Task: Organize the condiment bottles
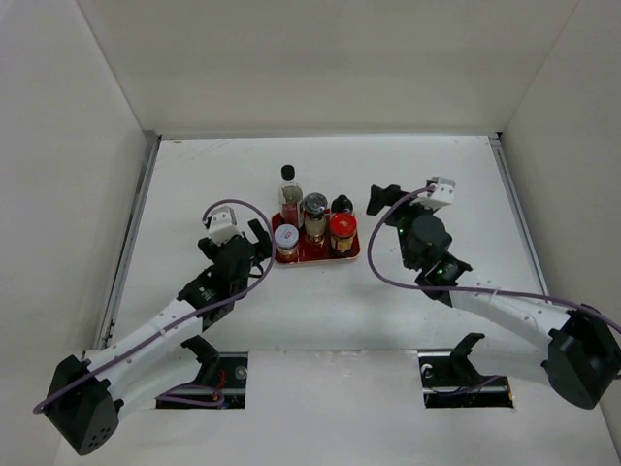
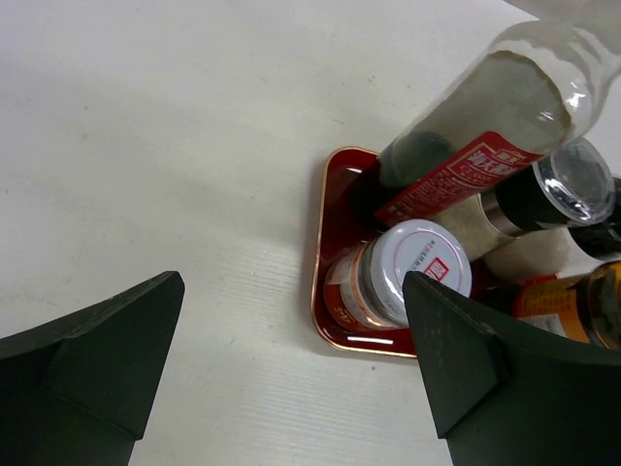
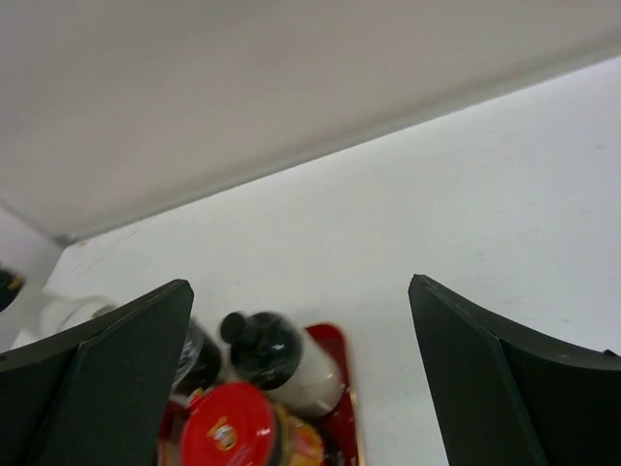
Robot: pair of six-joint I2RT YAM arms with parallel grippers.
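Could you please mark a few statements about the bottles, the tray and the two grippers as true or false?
1. All five condiment bottles stand on the red tray. True.
2. The left gripper is shut on a bottle. False: it is open and empty, beside the tray.
3. The red-capped jar is on the tray's right side in the top view. True.
4. The tall black-capped bottle lies on its side. False: it stands upright at the tray's far left corner.
5. The right gripper is open and holds nothing. True.
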